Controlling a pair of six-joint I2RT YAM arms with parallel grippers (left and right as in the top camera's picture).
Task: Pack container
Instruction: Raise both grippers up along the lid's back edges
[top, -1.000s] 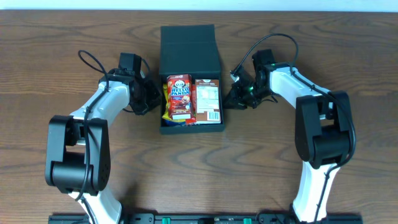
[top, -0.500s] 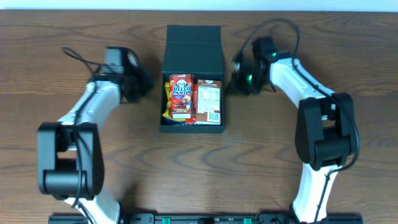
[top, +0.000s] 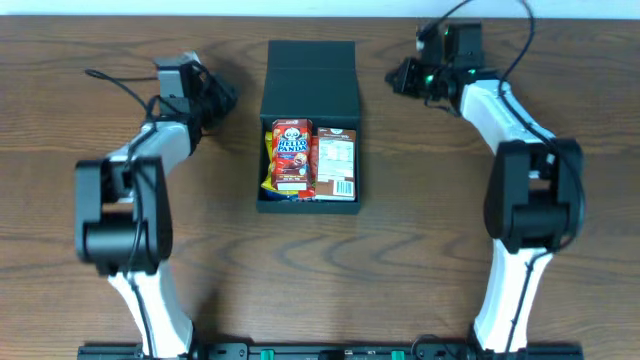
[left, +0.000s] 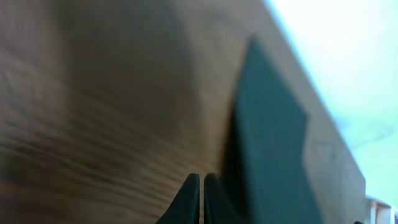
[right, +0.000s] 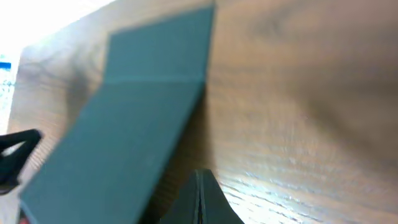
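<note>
Container (top: 308, 206) on the desk (top: 420, 250), long axis running away from the robot, lid (top: 310, 78) open at its far end; left claw (top: 225, 97) and right claw (top: 397, 76) flanking that lid, both pinched shut, empty. Equally near, seemingly.

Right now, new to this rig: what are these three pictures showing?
Two robot arms at a wooden table, each ending in a two-finger gripper. One picture looks down from above; the other two come from a camera on each wrist, both blurred. In the middle sits a black box, lid open, with snack packs inside: a red Hello Panda pack and a brown pack. The left gripper and right gripper sit either side of the lid, apart from it, both shut, holding nothing.
</note>
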